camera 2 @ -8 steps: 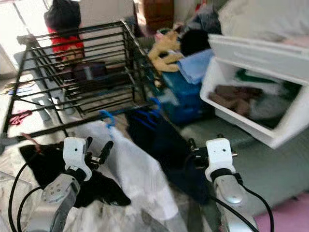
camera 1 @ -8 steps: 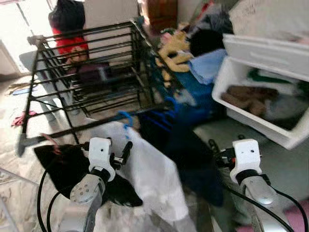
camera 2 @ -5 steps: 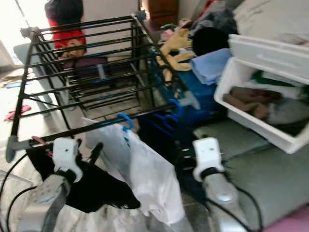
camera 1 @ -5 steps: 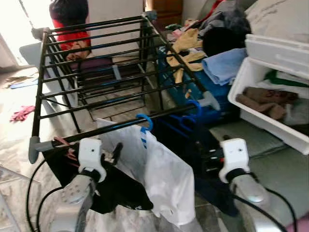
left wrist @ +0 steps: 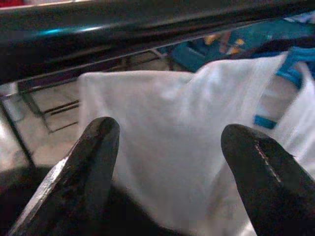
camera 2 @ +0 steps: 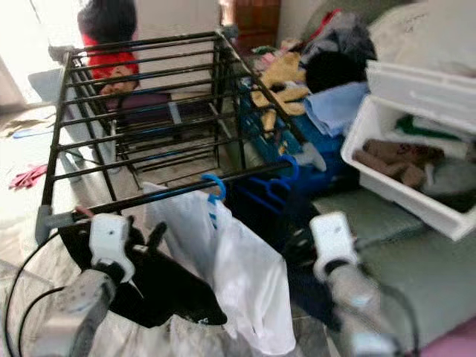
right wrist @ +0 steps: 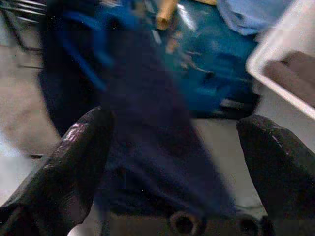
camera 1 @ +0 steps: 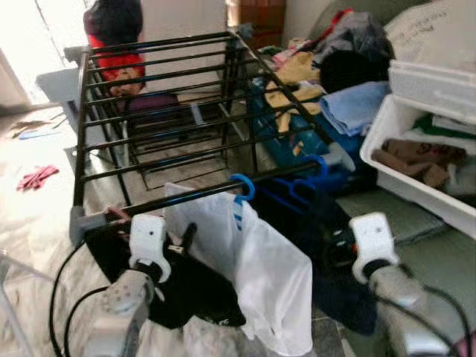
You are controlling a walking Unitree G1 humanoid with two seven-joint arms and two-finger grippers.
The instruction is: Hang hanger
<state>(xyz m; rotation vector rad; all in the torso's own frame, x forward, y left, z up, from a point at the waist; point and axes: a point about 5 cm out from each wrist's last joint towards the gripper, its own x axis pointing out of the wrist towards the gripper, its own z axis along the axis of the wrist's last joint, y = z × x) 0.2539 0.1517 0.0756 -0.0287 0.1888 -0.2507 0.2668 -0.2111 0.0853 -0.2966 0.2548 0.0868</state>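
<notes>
My left gripper (left wrist: 165, 172) is spread wide and empty, just below the drying rack's front rail (camera 1: 186, 199). The blue hanger (camera 1: 242, 192) already hooks that rail, just beside and above my fingers, its white garment (camera 1: 260, 268) draping down. My right gripper (right wrist: 167, 162) is also spread, facing the dark navy garment (camera 1: 327, 253) farther along. A black cloth (camera 1: 178, 286) hangs by my left wrist; the white bin (camera 1: 416, 160) sits to the right of the rack.

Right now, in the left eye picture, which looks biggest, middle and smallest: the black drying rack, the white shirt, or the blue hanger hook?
1. drying rack, by far the biggest.
2. white shirt, hanging from the rack's front bar; it is nearer the camera, so it looks bigger than it otherwise would.
3. blue hanger hook, clearly smallest.
</notes>
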